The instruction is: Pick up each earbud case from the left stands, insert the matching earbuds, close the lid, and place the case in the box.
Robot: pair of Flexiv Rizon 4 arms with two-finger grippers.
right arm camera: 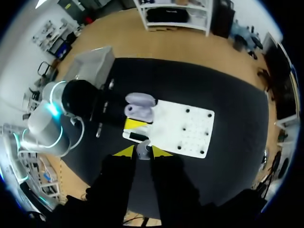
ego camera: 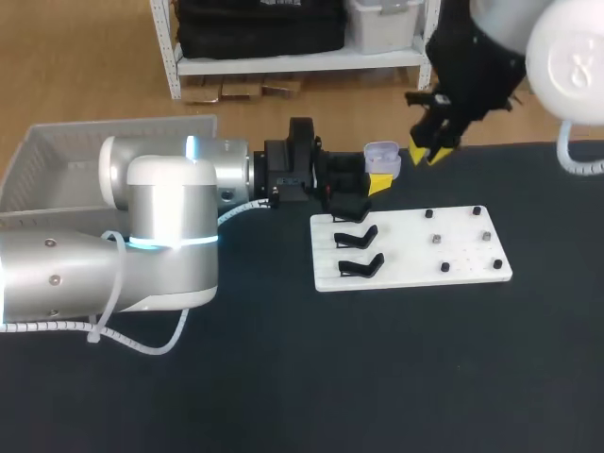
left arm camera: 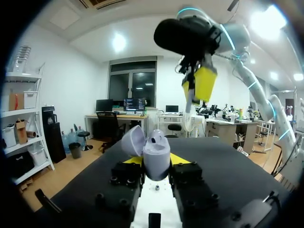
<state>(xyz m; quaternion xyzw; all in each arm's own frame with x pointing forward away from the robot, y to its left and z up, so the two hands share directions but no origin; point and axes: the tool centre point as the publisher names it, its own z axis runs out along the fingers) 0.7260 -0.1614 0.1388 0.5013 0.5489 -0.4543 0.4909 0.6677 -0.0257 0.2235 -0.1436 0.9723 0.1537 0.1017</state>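
**Left to right.** The white box (ego camera: 57,156) stands at the table's left end; no case shows in its visible part. The left gripper (ego camera: 379,173) is clamped on an open lavender earbud case (ego camera: 382,154), held over the far left corner of the white board (ego camera: 462,253). Two black stands (ego camera: 359,266) on that board are bare. The right gripper (ego camera: 429,154) hangs just beyond the case.

**Judged stage:** earbud insertion; closing the lid and boxing are not yet done.

**Views:**
- The right wrist view shows the small pale earbud (right arm camera: 142,150) pinched between the right gripper's tips.
- The left wrist view shows the lid (left arm camera: 132,141) swung back, with the right gripper above the case's mouth.
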